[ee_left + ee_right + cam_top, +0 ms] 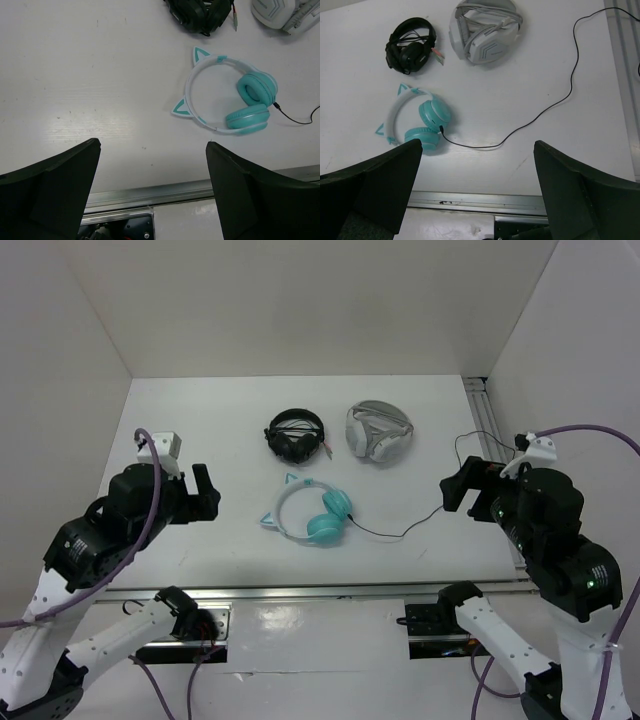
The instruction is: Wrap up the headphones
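Around the middle of the bench (200,430), nearer its front edge, the headphones (325,528) lay untouched, cable (535,120) snaking toward the right edge, with jaws on the left arm (110,530) and right arm (555,535) wide open and empty, so I'd pinch the loose cable end first.

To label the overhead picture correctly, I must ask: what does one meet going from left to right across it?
Left gripper → black headphones → grey-white headphones → right gripper. The teal cat-ear headphones lie nearer, level sideways with the black pair, so they are left out.
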Robot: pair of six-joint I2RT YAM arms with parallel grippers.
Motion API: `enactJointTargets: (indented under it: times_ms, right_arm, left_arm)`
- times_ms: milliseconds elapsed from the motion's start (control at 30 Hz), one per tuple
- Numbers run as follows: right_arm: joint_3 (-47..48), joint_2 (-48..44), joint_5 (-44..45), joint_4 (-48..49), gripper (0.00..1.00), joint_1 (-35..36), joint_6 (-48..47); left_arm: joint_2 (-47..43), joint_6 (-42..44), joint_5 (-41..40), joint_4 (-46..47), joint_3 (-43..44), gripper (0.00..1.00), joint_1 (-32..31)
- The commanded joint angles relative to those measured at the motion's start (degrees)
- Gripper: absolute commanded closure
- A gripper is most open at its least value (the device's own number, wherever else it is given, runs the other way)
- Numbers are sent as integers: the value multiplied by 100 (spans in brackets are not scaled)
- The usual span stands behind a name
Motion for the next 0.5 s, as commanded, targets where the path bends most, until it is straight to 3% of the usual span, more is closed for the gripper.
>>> enactJointTargets:
  times_ms: [0, 300, 467]
  right_arm:
    - [146, -123, 110, 9, 0, 8, -6]
    - [-73, -123, -171, 61, 0, 8, -112]
    - [-336, -290, -399, 315, 0, 8, -112]
  left_arm:
    - [-128, 174, 68, 321, 17, 0, 19]
    - [-295, 420, 534, 997, -167, 0, 19]
    - [740, 359, 1350, 1436, -272, 0, 19]
